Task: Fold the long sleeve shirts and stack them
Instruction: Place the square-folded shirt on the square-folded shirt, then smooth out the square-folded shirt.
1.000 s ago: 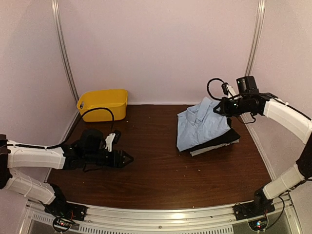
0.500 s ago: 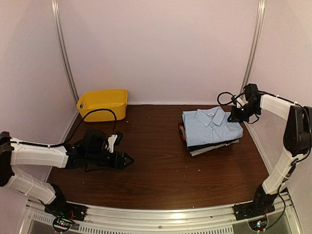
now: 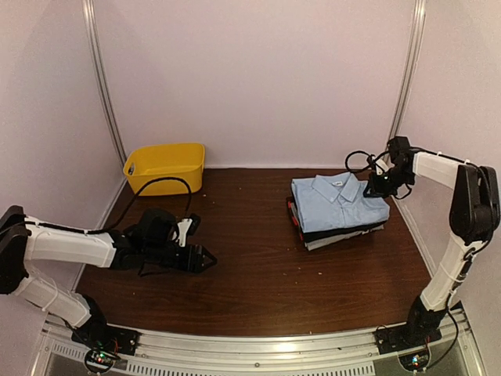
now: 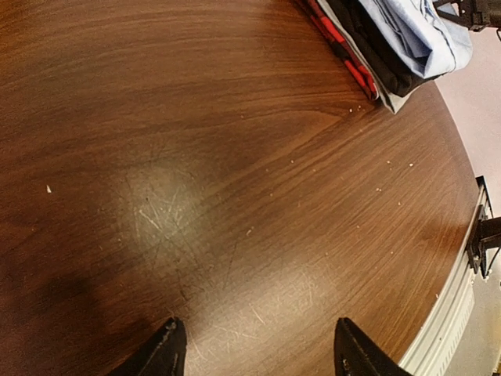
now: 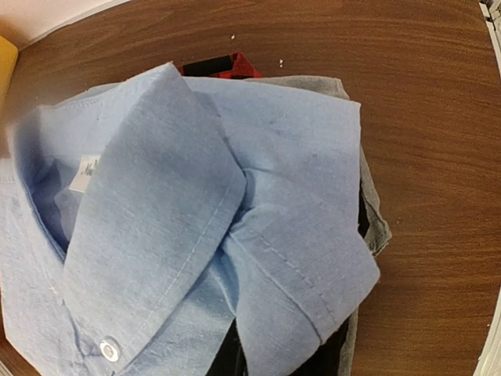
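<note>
Now: folded stack [image 3: 340, 215] on the far right of the desk [image 3: 258, 290].
Soft, light, floppy cloth: light blue shirt [image 3: 338, 202] tops black shirt [image 3: 348, 228] and grey shirt [image 3: 338, 240]; I'd pinch a folded edge. My right hand [image 3: 381, 186], pressed together, sits at the light blue shirt's right shoulder; left hand [image 4: 254, 356] spread.

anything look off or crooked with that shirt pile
Slightly. The light blue shirt sits skewed on the stack, so the black shirt and grey shirt stick out along the near edge. A red-and-black layer also peeks out at the left side. Small pale specks dot the table.
</note>
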`<state>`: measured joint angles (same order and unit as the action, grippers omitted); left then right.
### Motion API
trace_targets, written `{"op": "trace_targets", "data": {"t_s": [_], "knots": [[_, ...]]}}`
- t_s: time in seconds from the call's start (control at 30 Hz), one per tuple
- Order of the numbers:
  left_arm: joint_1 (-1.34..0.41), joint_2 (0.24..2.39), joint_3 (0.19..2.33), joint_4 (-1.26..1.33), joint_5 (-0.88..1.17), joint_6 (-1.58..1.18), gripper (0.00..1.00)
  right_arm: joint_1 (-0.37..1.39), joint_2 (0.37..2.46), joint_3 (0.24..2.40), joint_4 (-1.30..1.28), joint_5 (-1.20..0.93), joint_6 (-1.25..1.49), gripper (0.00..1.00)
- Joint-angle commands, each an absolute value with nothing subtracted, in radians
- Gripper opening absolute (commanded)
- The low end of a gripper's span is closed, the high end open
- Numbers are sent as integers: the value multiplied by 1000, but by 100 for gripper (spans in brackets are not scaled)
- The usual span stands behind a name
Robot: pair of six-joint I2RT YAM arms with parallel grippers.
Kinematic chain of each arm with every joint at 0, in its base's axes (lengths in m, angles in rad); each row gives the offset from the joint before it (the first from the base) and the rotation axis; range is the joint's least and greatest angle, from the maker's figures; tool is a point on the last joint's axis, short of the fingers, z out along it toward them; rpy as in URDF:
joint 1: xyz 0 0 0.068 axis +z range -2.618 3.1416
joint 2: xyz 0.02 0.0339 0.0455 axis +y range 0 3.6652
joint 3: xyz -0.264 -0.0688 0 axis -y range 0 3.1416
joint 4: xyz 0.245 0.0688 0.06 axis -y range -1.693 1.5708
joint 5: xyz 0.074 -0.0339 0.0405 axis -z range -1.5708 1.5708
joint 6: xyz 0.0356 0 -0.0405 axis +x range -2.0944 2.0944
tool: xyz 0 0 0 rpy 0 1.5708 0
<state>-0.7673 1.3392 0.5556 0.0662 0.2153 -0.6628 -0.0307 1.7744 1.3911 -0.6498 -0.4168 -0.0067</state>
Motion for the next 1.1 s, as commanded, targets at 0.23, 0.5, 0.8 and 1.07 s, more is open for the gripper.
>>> {"op": "trace_targets", "data": {"t_s": [0.23, 0.5, 0.8, 1.07], "knots": [[-760, 1311, 571, 95, 186, -660, 66, -29, 1698, 1393, -554, -281, 23, 52], [-761, 1272, 583, 57, 115, -639, 70, 64, 1444, 1255, -525, -143, 114, 77], [-752, 1278, 643, 6, 83, -602, 79, 210, 1447, 1091, -438, -128, 164, 78], [-751, 1272, 634, 5, 74, -603, 80, 212, 1623, 1034, -362, -141, 156, 79]]}}
